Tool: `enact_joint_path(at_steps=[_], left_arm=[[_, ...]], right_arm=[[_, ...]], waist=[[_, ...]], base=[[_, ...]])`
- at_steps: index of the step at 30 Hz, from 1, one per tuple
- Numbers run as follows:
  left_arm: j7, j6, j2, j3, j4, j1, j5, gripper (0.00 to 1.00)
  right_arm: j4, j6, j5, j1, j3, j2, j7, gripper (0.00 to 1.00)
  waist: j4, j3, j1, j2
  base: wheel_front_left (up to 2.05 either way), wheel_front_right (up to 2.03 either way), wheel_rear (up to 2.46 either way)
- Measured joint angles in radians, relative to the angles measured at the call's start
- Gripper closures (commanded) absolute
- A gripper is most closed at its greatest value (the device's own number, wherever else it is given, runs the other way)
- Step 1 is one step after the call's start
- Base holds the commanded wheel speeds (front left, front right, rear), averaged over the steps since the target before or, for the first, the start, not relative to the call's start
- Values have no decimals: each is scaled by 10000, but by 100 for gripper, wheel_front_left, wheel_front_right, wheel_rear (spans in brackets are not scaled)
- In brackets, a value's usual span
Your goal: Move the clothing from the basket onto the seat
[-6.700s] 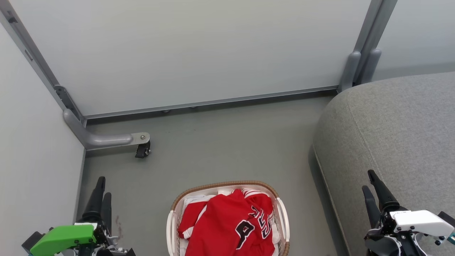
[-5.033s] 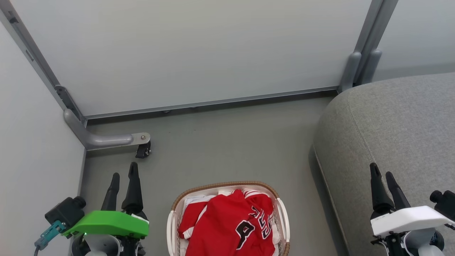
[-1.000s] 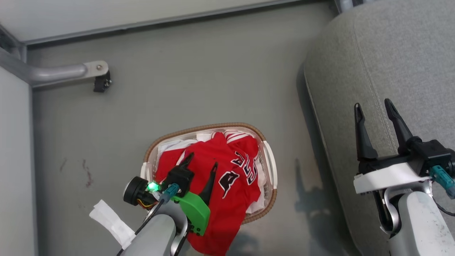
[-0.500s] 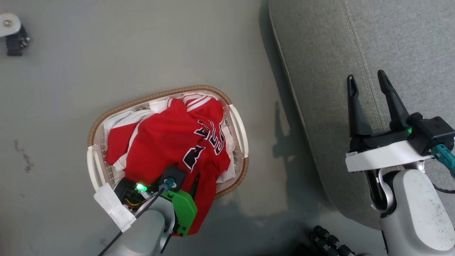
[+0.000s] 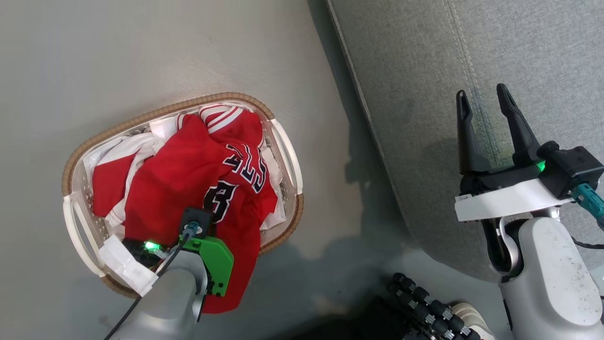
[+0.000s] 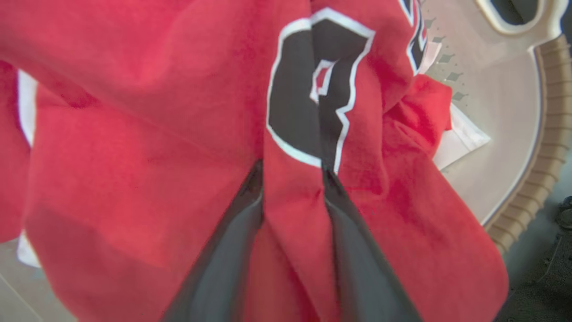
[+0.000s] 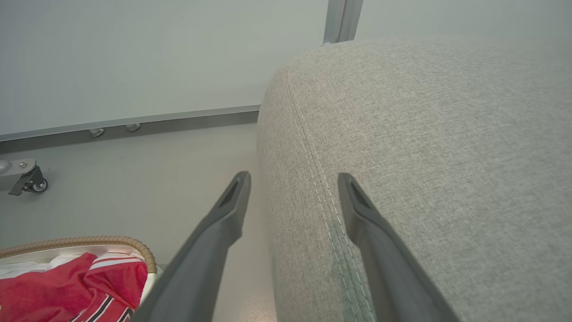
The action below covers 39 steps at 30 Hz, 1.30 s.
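The red clothing (image 5: 188,174) with black-and-white numerals lies heaped in the white basket (image 5: 141,115) with its brown woven rim, and one end hangs over the near rim. My left gripper (image 5: 196,222) is pressed down into the heap. In the left wrist view its fingers (image 6: 250,210) have closed in on a raised fold of the clothing (image 6: 134,134), beside the basket wall (image 6: 514,134). My right gripper (image 5: 481,92) hangs open and holds nothing above the edge of the grey seat (image 5: 424,71). The right wrist view shows that gripper (image 7: 293,177) over the seat (image 7: 424,134), with the basket rim (image 7: 89,241) and the clothing (image 7: 58,286) at its lower left.
The basket stands on grey floor (image 5: 141,47) just left of the seat's side. A dark ribbed object with a white part (image 5: 424,307) lies at the bottom edge. A pale wall panel (image 7: 134,58) and a caster wheel (image 7: 31,183) stand beyond the floor.
The head camera has tipped down and turned, so the whole picture has shifted. My left gripper has sunk into the clothing and its jaws have narrowed onto a fold. The right gripper stays open.
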Motion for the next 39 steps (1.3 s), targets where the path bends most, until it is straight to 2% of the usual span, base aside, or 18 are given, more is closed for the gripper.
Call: enact_joint_path(at_steps=[8, 15, 22, 32, 39], left_arm=[[-35, -180, -2, 44, 0, 32, -146, 100], [-63, -387, -13, -6, -596, 421, -134, 100], [-63, -627, 96, 79, -1885, 825, 69, 100], [-61, -897, 669, 188, -4079, 1204, 963, 100], [-61, -1135, 1191, 109, -5336, 893, 1655, 100]], right_arm=[[167, 0, -157, 20, 21, 4, 0, 0], [380, 0, -433, 229, 0, 6, -2, 0], [587, 0, -840, 762, -295, 10, 0, 0], [773, 0, -1315, 1658, -399, 12, -2, 0], [930, 0, -1407, 2308, -251, 10, 0, 0]], waist=[[240, -433, 0, 0], [500, -1060, -1, 0], [820, -2109, -1, 0], [1431, -3963, -1, 0], [1851, -5217, -1, 0]], base=[[0, 0, 0], [0, 0, 0], [0, 0, 0], [0, 0, 0], [0, 0, 0]])
